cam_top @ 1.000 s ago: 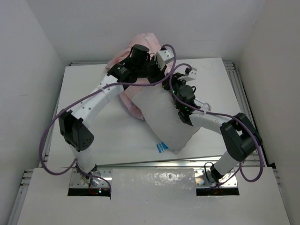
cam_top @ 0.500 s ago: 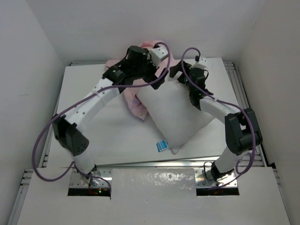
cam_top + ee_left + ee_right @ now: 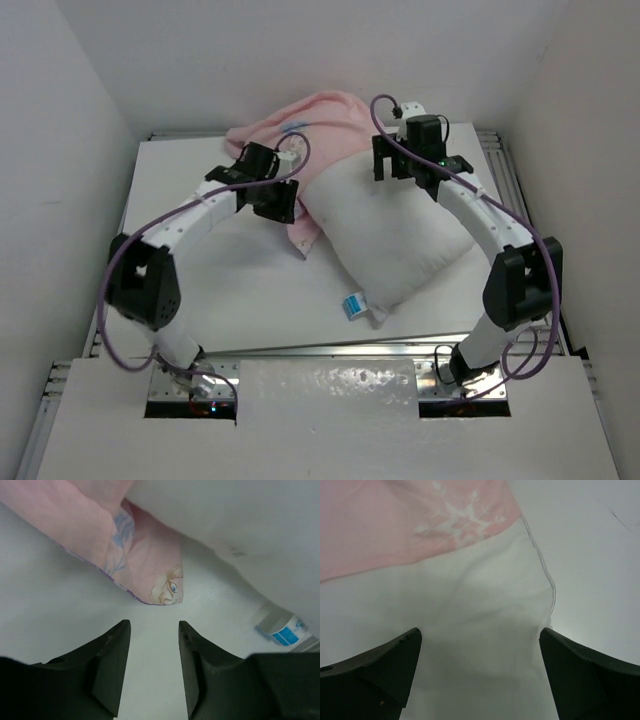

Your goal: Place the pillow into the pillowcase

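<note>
The white pillow (image 3: pixel 400 240) lies flat at the table's middle right, its blue-and-white tag (image 3: pixel 352 305) at the near corner. The pink pillowcase (image 3: pixel 300 125) drapes over the pillow's far end and trails down its left side to a printed corner (image 3: pixel 165 587). My left gripper (image 3: pixel 283 205) hovers over bare table just left of that corner, jaws apart, with nothing between them (image 3: pixel 152 625). My right gripper (image 3: pixel 415 170) is wide open above the pillow's far right part (image 3: pixel 479 632), just below the pillowcase's hem (image 3: pixel 410 520). It holds nothing.
The white table (image 3: pixel 200 270) shows bare surface to the left of the pillow and along its near edge. Grey walls close in on three sides, and the pillowcase bunches against the back wall. Purple cables loop along both arms.
Both grippers were shut at the raised pillowcase and pillow, and have opened and let go. The pillow has dropped flat. The left gripper drew back leftward and its jaws parted partway. The right moved rightward.
</note>
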Action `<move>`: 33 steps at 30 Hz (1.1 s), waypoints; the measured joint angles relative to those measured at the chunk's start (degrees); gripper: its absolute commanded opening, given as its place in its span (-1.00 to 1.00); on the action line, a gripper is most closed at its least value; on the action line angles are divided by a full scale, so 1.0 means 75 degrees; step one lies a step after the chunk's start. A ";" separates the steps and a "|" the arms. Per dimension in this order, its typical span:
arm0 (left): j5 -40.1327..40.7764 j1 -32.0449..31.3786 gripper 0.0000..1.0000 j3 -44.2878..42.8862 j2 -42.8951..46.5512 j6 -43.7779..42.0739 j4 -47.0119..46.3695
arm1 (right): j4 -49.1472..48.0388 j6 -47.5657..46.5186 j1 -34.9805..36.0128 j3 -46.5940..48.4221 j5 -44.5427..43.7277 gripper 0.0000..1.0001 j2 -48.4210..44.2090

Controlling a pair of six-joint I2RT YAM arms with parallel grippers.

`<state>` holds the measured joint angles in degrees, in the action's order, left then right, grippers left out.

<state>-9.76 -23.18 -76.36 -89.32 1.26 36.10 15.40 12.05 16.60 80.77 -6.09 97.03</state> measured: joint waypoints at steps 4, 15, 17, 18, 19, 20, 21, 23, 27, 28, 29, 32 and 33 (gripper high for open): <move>-0.0746 0.0099 0.27 -0.1037 -0.1684 -0.0423 0.0828 | 0.0679 -0.0469 0.0006 -0.0119 -0.0478 0.98 -0.0396; -0.1842 0.0303 0.58 0.0638 -0.0562 -0.0166 -0.0965 | 0.0221 -0.2025 0.1160 -0.1877 -0.0023 0.98 -0.2288; -0.2008 0.0297 0.64 0.0682 -0.0548 -0.0050 -0.1349 | 0.0017 -0.2288 0.1874 -0.2602 -0.0227 0.98 -0.2465; -0.2040 0.0271 0.69 0.0682 -0.0557 -0.0009 -0.1489 | -0.0032 -0.2337 0.2124 -0.2856 -0.0254 0.98 -0.2471; -0.2040 0.0221 0.72 0.0682 -0.0560 0.0017 -0.1629 | -0.0128 -0.2340 0.2299 -0.3127 -0.0341 0.98 -0.2468; -0.2022 0.0198 0.72 0.0682 -0.0562 0.0044 -0.1746 | -0.0242 -0.2349 0.2390 -0.3372 -0.0446 0.98 -0.2471; -0.1938 0.0140 0.72 0.0685 -0.0568 0.0076 -0.1851 | -0.0417 -0.2358 0.2480 -0.3602 -0.0647 0.98 -0.2474; -0.1705 0.0009 0.62 0.0699 -0.0624 0.0152 -0.2116 | -0.0898 -0.2445 0.2707 -0.4039 -0.1241 0.98 -0.2474; -0.1215 -0.0163 0.17 0.1008 -0.0863 0.0332 -0.2888 | -0.1690 -0.2632 0.3203 -0.4453 -0.2241 0.98 -0.2369; -0.1122 -0.0166 0.06 0.1110 -0.0976 0.0405 -0.3095 | -0.1845 -0.2643 0.3246 -0.4491 -0.2349 0.98 -0.2314; -0.1049 -0.0166 -0.06 0.1183 -0.1099 0.0484 -0.3261 | -0.1970 -0.2643 0.3258 -0.4514 -0.2448 0.98 -0.2235; -0.0851 -0.0163 -0.60 0.1256 -0.1556 0.0688 -0.3684 | -0.2317 -0.2637 0.3255 -0.4520 -0.2774 0.93 -0.1871; -0.0787 -0.0160 -0.92 0.1256 -0.1719 0.0740 -0.3815 | -0.2436 -0.2637 0.3255 -0.4520 -0.2876 0.80 -0.1714</move>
<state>-15.66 -24.38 -66.94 -102.21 6.81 7.49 -2.87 -7.73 41.01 46.87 -27.66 84.18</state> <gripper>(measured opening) 0.237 0.976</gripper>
